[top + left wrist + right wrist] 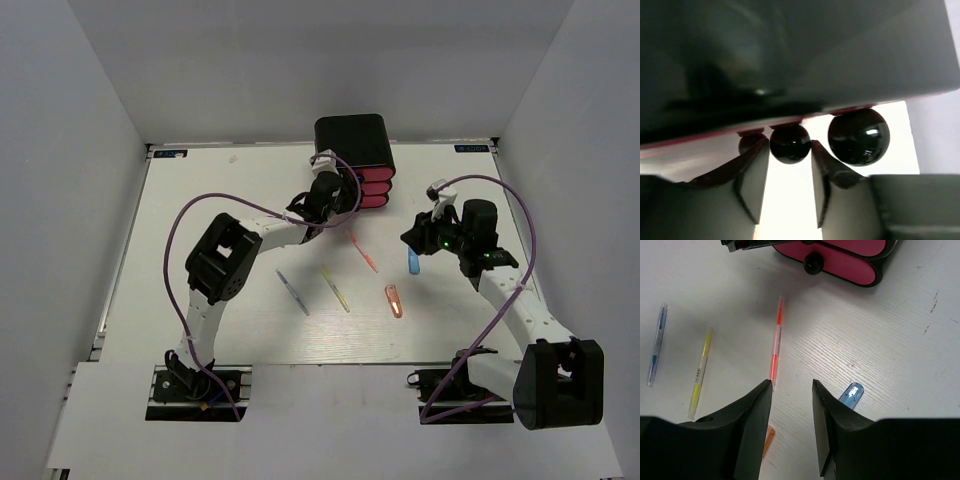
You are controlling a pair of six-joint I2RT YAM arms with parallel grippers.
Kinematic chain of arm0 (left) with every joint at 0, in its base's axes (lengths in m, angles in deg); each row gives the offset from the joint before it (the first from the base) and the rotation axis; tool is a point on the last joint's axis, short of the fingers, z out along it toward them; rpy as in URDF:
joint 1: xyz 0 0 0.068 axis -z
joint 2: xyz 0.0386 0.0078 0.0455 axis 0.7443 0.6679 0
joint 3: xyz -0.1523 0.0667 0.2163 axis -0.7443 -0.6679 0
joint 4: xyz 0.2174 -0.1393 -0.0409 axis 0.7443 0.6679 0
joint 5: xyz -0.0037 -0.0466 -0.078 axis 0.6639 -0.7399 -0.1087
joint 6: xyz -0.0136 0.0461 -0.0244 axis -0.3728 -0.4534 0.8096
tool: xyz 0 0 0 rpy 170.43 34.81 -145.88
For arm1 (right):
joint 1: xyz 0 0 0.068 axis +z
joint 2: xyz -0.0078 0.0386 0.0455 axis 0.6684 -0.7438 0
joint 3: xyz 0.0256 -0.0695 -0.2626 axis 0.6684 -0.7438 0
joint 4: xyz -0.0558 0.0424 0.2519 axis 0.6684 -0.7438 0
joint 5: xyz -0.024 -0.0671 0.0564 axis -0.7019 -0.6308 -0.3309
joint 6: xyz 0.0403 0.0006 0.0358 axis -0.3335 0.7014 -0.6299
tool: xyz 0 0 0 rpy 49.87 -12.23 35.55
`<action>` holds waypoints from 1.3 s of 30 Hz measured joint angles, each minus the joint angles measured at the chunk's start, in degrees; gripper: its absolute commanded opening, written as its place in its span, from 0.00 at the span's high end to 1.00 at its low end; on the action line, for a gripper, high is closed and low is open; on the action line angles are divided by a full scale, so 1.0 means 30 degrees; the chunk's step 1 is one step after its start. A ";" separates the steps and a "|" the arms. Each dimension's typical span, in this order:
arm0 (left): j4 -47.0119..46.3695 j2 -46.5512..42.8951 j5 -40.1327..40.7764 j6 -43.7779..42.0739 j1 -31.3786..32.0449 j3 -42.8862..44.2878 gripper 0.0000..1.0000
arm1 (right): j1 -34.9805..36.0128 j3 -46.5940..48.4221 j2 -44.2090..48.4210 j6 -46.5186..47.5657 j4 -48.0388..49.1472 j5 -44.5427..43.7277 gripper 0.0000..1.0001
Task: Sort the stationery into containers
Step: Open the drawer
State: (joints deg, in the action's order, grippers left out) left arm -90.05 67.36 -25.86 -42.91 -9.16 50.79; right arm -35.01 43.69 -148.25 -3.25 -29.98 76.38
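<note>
My left claw [789,150] sits around the middle black knob [790,141] on the cabinet [352,140], a finger close on either side. Whether they pinch it yet, I cannot tell. The knob is a glossy ball, so I judge it slippery. I would take it across its widest part and pull straight, since the small cabinet with its pink drawers [374,190] looks light and may slide.

My right claw [791,385] hangs open and empty in front of the cabinet. Five items lie on the counter [220,180] before the cabinet: a thin orange pen [364,253] nearest, a stubby blue marker [413,262] beside it, and farther out a yellow pen [335,288], a blue-grey pen [293,292] and an orange marker [394,301]. All are probably light, stiff and quick to roll, so I would grip them mid-barrel.
</note>
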 measured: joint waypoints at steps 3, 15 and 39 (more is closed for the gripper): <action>-0.0131 0.0015 0.0138 0.0175 0.0095 0.0000 0.62 | -0.0051 -0.0109 0.0029 0.0000 -0.0022 0.0007 0.56; -0.2645 -0.1377 0.0058 0.0787 0.0277 -0.3242 0.70 | -0.0058 -0.0393 0.0095 0.0051 -0.0007 0.0015 0.54; -0.0335 -0.4459 -0.0131 0.1545 0.1151 -0.6725 0.25 | -0.0058 -0.0284 -0.2157 0.0073 -0.1996 -0.1705 0.46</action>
State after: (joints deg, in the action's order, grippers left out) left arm -91.05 53.99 -26.26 -38.28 -5.71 30.62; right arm -35.18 42.84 -154.72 -3.03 -35.96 71.26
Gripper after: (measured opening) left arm 0.753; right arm 0.534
